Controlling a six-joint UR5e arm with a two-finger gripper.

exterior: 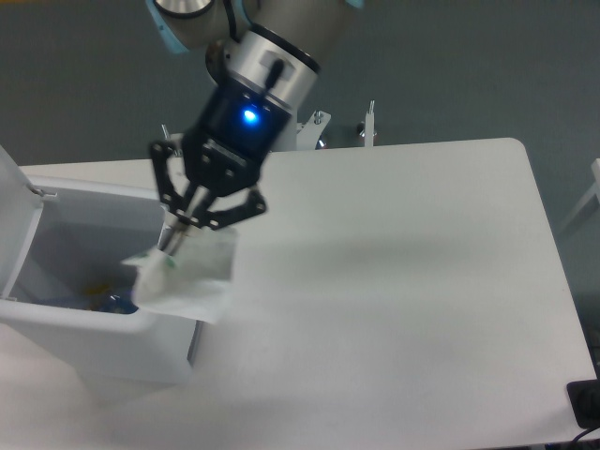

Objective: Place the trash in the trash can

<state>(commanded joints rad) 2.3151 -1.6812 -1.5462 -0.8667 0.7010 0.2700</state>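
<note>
Lid (9,187) of the trash can (103,342) stands up at the far left, cut off by the picture's edge, so only a white sliver of it shows. The can itself sits on the left part of the counter (403,309), its mouth open upward and its near wall low in the picture. Down inside, against the shadowed bottom, something blue and a spot of yellow-orange show (111,300); it is too dim and too covered to say what they are.

Over the can's right rim hangs the pouch (187,281), whitish and half see-through, blurred at its edges. It covers that rim and the upper part of the can's right side, so I cannot tell whether it touches the rim or hangs just clear of it. A small green mark shows near its top.

Above it, the hand (178,239) has its fingers drawn together, pinching the pouch's top corner. Its dark body with a blue light slants up to the right into the silver and grey arm (272,56), which leaves the picture at the top.

Right of the arm the white counter runs broad to its rounded far corner and right edge. A dark thing (586,403) pokes in at the bottom right corner, mostly cut off.
</note>
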